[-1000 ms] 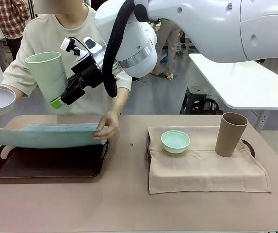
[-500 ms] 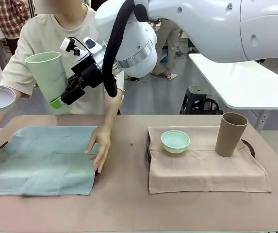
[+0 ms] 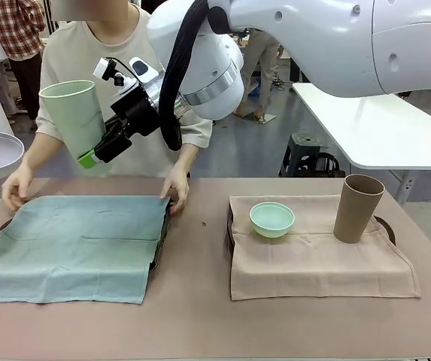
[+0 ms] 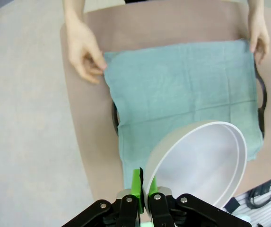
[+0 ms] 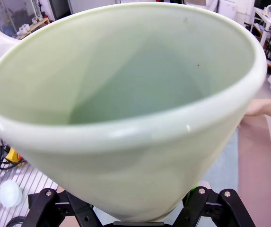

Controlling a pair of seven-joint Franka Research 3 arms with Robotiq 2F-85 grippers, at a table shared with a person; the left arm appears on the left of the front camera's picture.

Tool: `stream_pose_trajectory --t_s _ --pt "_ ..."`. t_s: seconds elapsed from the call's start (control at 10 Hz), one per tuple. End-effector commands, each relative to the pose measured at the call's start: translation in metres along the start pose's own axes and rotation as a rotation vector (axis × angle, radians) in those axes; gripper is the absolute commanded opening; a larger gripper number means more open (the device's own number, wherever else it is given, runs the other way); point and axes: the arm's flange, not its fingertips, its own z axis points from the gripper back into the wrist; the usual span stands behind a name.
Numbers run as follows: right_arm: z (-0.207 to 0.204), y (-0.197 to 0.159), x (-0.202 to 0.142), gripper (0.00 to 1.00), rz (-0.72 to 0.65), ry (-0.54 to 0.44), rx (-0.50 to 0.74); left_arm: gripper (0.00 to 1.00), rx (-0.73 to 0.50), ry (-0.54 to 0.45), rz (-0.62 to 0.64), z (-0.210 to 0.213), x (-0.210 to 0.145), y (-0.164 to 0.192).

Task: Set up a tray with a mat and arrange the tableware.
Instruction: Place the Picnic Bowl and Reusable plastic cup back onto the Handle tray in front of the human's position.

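Across the brown bench (image 3: 200, 316) two sets are in play: on the robot's right a dark tray under a beige mat (image 3: 317, 252) already carries the mint green bowl (image 3: 271, 219) and the brown cup (image 3: 358, 207), while on its left the person's hands (image 3: 176, 189) are flattening a teal mat (image 3: 72, 248) over a second dark tray (image 3: 157, 252), whose rim peeks out at the mat's edge. Both arms wait in the air above that side. The right gripper (image 3: 98, 150) has its fingers clamped around the lower part of the pale green cup (image 3: 74, 119), held upright and high; the left gripper (image 4: 143, 189) is pinched tight on the rim of the white bowl (image 4: 199, 163), directly over the teal mat. I judge the mat-laying step to be nearly finished, with placing the tableware to follow. That move calls for the person's hands to clear first, then a level descent so bowl and cup land flat on the cloth, apart from each other
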Motion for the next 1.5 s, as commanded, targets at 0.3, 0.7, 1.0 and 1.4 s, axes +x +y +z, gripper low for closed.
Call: stream_pose_trajectory --t_s 0.3,0.7,1.0,1.4 --pt "0.001 0.001 0.001 0.79 0.007 -0.002 0.005 0.04 0.003 -0.014 -0.001 0.002 0.001 0.000" --pt "0.001 0.001 0.001 0.79 0.007 -0.002 0.005 0.04 0.003 -0.014 -0.001 0.002 0.001 0.000" --pt "0.001 0.001 0.001 0.79 0.007 -0.002 0.005 0.04 0.003 -0.014 -0.001 0.002 0.001 0.000" --pt "-0.020 -0.041 -0.059 0.79 0.069 -0.061 0.065 0.05 -0.113 0.090 0.000 -0.065 0.015 0.008"
